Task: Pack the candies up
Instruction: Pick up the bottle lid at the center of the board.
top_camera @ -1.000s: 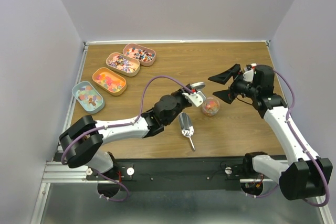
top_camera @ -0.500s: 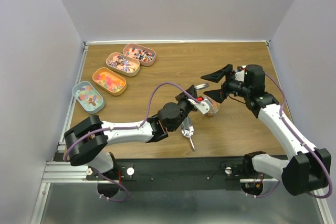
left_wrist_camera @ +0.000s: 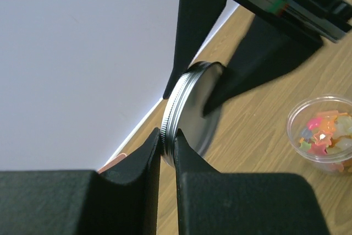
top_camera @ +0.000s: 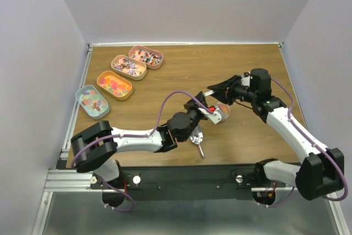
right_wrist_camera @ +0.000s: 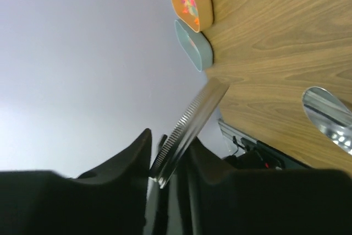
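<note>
The job in hand looked like closing up the clear cup of candies, and the two arms seemed to be passing its lid from one to the other. The left gripper was clamped on the near edge of the round silver lid, which stood on its edge up in the air, not flat. The right gripper had one finger on each side of the far edge of that same lid. The pictures did not show whether those fingers were pressing the lid yet or only standing close to it. The cup sat on the wooden table, below the lid and a little to the right of it, close to both grippers but not touching them. It held a small heap of pink, orange and yellow candies and had no cover on. More candies lay in the oval tins at the far left of the table, such as the orange tin, well apart from both grippers. The silver scoop lay on the table near the cup, and nothing held it. Next, the right gripper would likely need a firm hold before the left one let go. Then the lid would have to be tipped flat and set right over the cup.
</note>
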### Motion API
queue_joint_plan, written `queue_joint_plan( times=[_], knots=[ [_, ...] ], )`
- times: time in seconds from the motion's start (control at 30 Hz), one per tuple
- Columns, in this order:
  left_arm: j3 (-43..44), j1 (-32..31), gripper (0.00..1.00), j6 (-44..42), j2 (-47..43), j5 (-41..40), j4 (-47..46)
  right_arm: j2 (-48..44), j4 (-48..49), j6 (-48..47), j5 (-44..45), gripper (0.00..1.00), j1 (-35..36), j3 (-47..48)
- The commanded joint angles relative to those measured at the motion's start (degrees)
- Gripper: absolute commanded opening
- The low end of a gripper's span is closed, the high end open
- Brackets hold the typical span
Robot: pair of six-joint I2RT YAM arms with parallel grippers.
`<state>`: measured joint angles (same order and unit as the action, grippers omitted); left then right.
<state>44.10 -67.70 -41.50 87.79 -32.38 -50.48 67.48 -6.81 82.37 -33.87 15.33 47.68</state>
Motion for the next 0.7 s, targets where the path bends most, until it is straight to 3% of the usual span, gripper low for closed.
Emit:
queue_joint_plan(
  times=[0.0,0.17,0.23,0.37,0.4,0.47,0.53,0.67],
  knots=[
    [-1.0,-1.3,0.00,-0.7,0.6,-2.1,-2.9,1.2,1.4,0.1,1.6,0.30,0.2,-0.9],
    [-0.9,-1.6,0.01,0.5,0.5,-2.8,-2.2,1.9,1.3,-0.9,1.7,0.08,0.2,-1.0],
    [-0.2,-1.5,0.13,3.8,0.1,-2.3,0.6,2.0,1.4,-1.6,2.2,0.01,0.3,-1.1],
    [0.5,-1.6,0.46,10.8,-3.1,0.1,8.6,2.3,1.3,-3.3,3.5,0.01,0.2,-2.1],
    [0.4,-1.6,0.60,12.3,-4.1,1.5,10.0,2.5,1.4,-3.9,3.7,0.01,0.3,-2.2],
    [0.6,-1.6,0.65,17.0,-7.1,3.3,14.6,2.7,1.4,-5.9,4.5,0.01,0.3,-2.2],
    [0.7,-1.6,0.76,22.1,-9.4,6.4,17.9,3.2,1.4,-8.1,5.3,0.01,0.2,-2.4],
    [1.3,-1.6,0.78,30.1,-15.4,11.9,27.9,4.1,1.4,-13.1,4.8,0.01,-0.1,-1.9]
  ],
)
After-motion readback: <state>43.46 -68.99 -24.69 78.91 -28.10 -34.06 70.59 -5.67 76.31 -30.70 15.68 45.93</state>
